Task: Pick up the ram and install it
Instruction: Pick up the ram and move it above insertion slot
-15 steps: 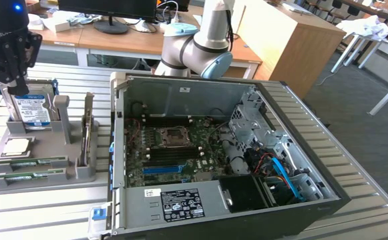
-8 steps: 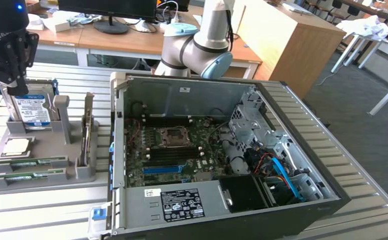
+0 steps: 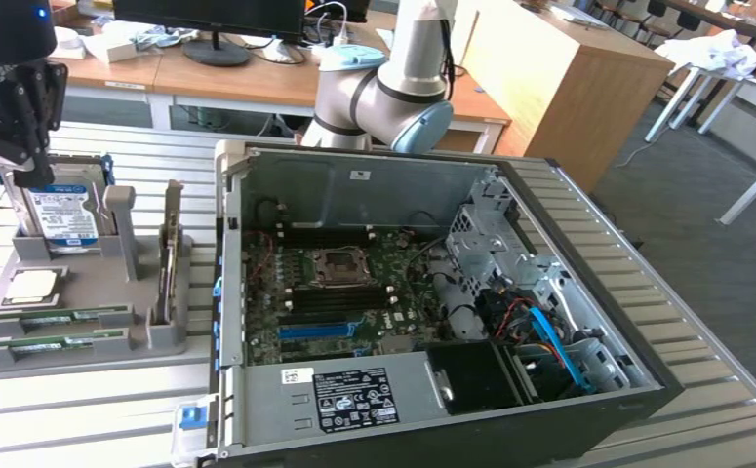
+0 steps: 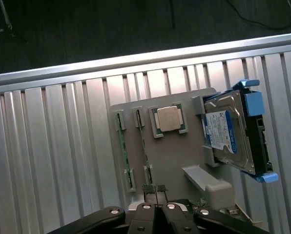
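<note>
Wrist view: gripper clear above ram

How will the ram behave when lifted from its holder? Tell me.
Probably stiff: the ram is a thin flat board, held on edge in slots of the grey holder. Likely light, being so slim. Possibly apt to tip if stood unsupported.

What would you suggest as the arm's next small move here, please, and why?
Probably open the fingers: they are shut and empty above the grey holder, and the ram lies untouched in its slot beside the square chip, so it cannot be gripped yet.
</note>
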